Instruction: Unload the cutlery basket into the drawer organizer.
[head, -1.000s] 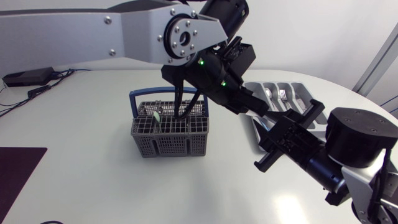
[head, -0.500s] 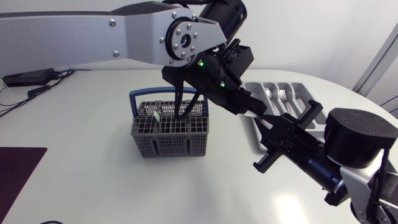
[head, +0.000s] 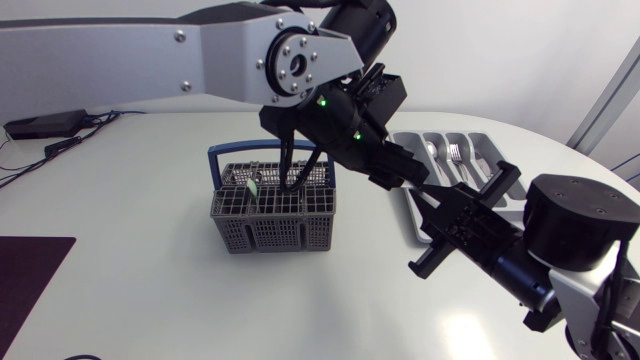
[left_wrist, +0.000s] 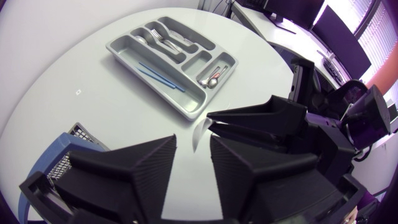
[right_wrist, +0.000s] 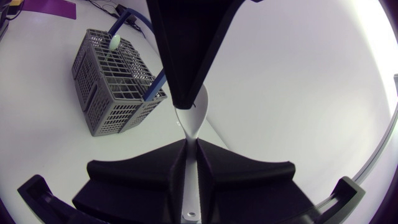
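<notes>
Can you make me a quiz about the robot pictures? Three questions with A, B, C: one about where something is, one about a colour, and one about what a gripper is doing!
1. Where is the drawer organizer compared with the cutlery basket?
A. Inside it
B. To the robot's right of it
C. To the robot's left of it

2. What colour is the basket's handle?
A. Red
B. Yellow
C. Blue

3. What is the right gripper doing?
A. It is shut on a silver piece of cutlery
B. It is open with nothing in it
C. It is shut on the basket's handle

Answers:
1 B: the head view shows the organizer on the right arm's side of the basket.
2 C: the arched handle is blue.
3 A: the right wrist view shows both fingers pressed on the silver piece.
</notes>
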